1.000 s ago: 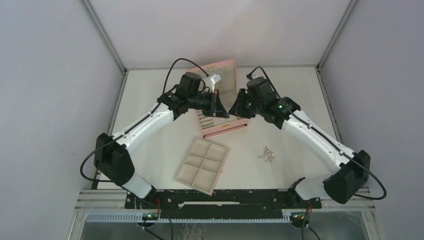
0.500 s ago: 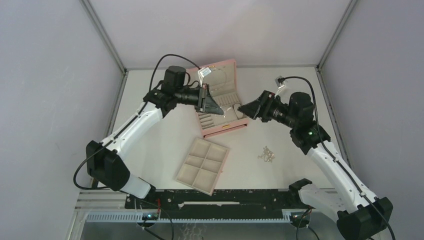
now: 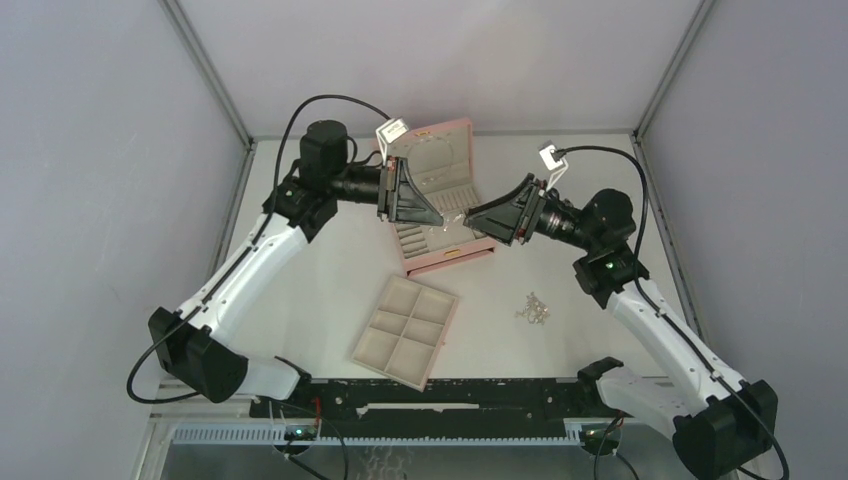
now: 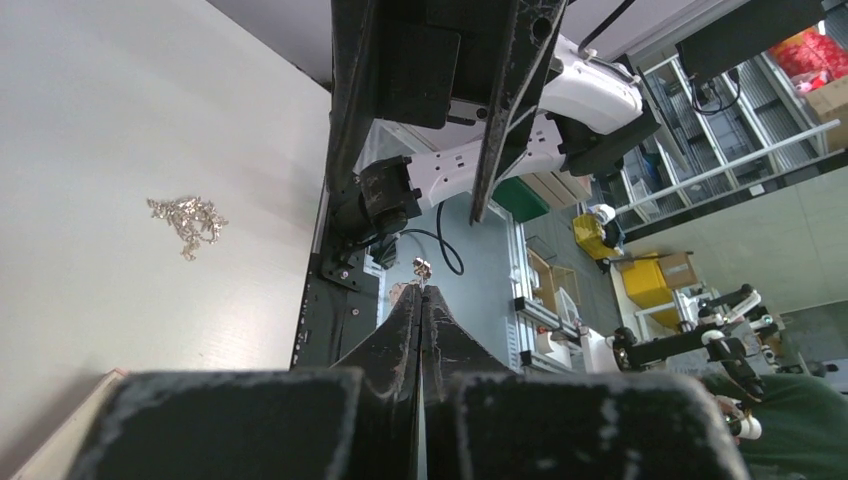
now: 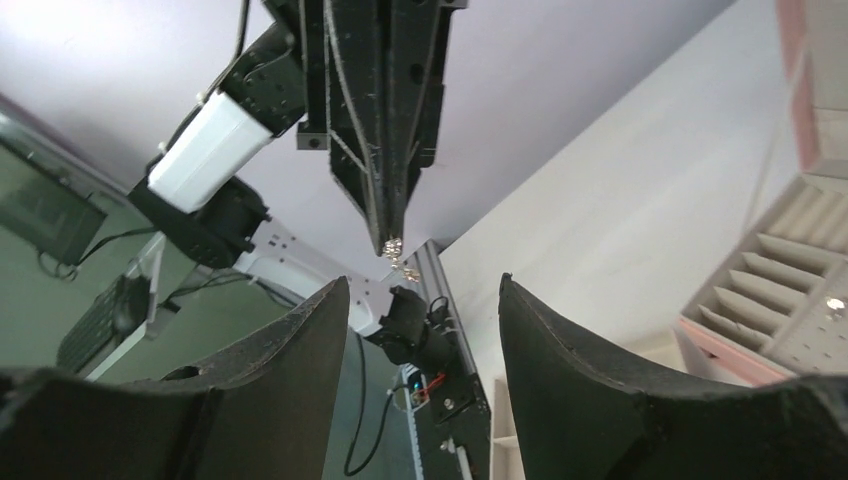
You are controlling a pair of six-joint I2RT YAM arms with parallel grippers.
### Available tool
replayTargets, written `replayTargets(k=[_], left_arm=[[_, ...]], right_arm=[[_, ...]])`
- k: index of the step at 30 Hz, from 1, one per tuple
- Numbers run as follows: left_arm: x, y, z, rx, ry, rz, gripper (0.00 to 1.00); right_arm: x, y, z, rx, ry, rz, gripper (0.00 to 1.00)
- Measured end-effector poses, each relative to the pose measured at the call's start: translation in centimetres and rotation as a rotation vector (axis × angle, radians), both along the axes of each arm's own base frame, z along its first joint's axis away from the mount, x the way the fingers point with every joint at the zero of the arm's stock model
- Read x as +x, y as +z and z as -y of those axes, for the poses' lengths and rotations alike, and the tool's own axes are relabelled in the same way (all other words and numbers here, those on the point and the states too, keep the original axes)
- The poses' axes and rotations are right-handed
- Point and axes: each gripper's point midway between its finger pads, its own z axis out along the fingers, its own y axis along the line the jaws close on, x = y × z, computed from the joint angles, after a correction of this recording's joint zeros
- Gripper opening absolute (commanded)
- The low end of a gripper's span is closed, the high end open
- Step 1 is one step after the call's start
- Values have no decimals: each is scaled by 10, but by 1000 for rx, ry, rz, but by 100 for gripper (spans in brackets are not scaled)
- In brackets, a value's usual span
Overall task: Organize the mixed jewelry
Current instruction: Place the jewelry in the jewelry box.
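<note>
While the beige tray point(image 3: 405, 332) lies nearest the arm bases on the counter point(image 3: 330, 300), with the jewelry pile point(image 3: 533, 308) loose off to its right, the action is up in the air just beyond! The left pincer point(image 4: 420, 300) is clenched on a tiny silver piece point(image 4: 421, 266) pinched at its very tip. The right pincer point(image 5: 424, 288) faces it tip to tip, released with jaws spread wide, both above the open pink box point(image 3: 450, 258) farther back.
</note>
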Motion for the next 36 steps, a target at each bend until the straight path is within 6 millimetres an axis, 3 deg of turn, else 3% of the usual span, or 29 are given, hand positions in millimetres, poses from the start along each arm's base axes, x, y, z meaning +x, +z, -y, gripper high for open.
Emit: replayTargets(k=[10,16,27,36], left_arm=[[2,2,-1,-4,7,-7,0],[2,2,-1,-4,9,-6,0],[3,2,-1,-4,12,-6,0],[4,2,-2,-4,15,-5,0]], right_arm=[[-10,4,-25,60,144,-26,55],[-13,10,-28,81,163,-15,54],[-11,-6,-42,64,200,-74,46],[-10,-4,-42,72,198,-70,41]])
